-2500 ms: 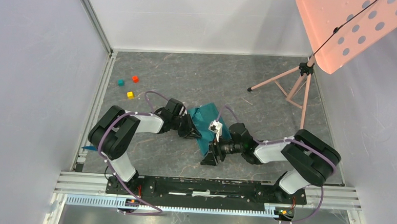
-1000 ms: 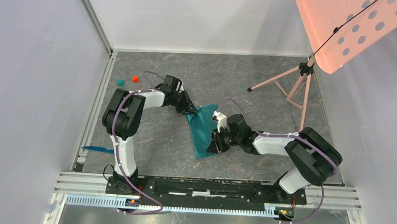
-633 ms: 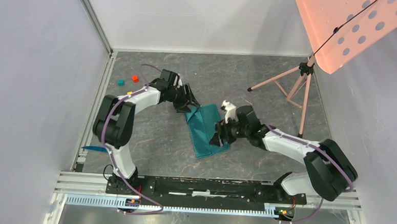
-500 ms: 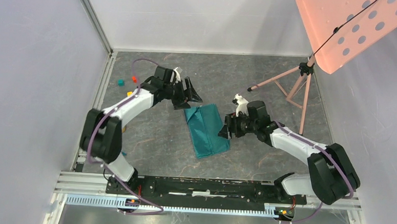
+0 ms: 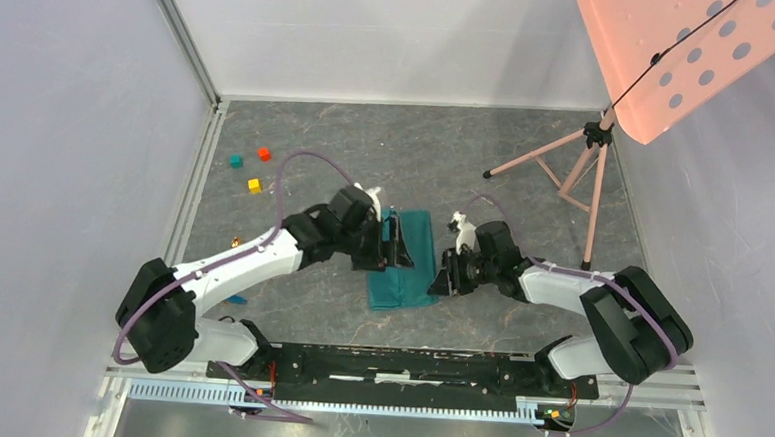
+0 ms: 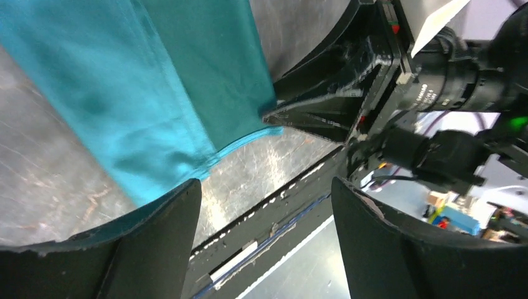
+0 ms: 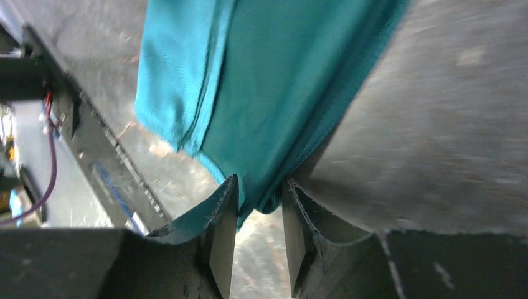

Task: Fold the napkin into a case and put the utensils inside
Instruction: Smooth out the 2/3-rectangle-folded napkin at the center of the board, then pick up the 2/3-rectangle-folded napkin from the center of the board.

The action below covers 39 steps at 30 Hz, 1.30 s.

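Three cubes [image 5: 254, 184] far left; tripod [image 5: 597, 137] right; left arm [image 5: 262, 252] overlapping napkin [image 5: 417, 255].

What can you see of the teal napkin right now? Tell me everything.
The napkin is plain teal-green woven cloth, folded into a layered, roughly rectangular strip lying flat on the grey table. Hemmed edges and stacked layers show. The right gripper has its right edge near a corner between its partly open jaws; the left gripper hangs over its left side, jaws wide open, contact unclear.
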Motion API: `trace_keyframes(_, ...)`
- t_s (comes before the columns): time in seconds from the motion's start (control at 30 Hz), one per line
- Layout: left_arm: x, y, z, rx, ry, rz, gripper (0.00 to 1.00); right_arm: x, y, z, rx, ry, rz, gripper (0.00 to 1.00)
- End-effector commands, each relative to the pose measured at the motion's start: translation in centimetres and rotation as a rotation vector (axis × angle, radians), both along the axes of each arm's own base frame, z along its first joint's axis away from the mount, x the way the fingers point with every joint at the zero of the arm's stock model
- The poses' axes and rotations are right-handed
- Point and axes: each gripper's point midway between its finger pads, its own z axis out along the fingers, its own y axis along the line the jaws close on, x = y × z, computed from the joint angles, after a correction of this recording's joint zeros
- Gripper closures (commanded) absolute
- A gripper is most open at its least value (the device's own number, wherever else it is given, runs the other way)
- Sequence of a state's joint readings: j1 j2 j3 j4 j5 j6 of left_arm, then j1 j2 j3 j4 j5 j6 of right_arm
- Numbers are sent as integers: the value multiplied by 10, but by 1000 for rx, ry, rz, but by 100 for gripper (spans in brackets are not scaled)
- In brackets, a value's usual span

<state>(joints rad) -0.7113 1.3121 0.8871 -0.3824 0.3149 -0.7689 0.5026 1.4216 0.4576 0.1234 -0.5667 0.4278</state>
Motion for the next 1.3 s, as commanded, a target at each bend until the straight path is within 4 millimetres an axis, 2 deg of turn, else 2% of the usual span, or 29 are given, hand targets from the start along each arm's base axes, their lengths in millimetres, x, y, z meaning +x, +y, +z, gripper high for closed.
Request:
trace_keyframes(0.0, -16, -8, -12, 95, -57, 105, 18, -23, 30, 27, 133, -14, 53, 60)
trace_keyframes(0.03, -21, -11, -15, 112, -63, 111, 19, -22, 27, 28, 127, -15, 28, 54)
trace_keyframes(0.1, -32, -14, -20, 154, -90, 118, 19, -11, 6, 22, 21, -41, -54, 37)
trace_keyframes(0.23, -55, -32, -30, 261, -114, 75, 18, 17, -66, 11, -247, -107, -276, 6)
trace_keyframes(0.27, -62, -35, -36, 312, -111, 60, 18, 20, -81, 11, -270, -111, -326, 2)
trace_keyframes(0.33, -71, -44, -42, 392, -126, 39, 18, 26, -101, 12, -280, -121, -395, 2)
trace_keyframes(0.43, -74, -52, -52, 518, -123, 35, 28, 30, -133, 11, -343, -123, -538, 2)
trace_keyframes(0.5, -76, -53, -62, 606, -117, 24, 33, 30, -147, 7, -365, -117, -603, 2)
trace_keyframes(0.7, -67, -65, -69, 693, -155, 12, 40, 21, -145, -3, -336, -111, -585, 2)
trace_keyframes(0.83, -60, -74, -71, 733, -175, -4, 41, 17, -146, -10, -350, -104, -567, 2)
trace_keyframes(1.27, -45, -84, -95, 793, -171, -13, 45, 22, -145, -4, -356, -126, -549, 2)
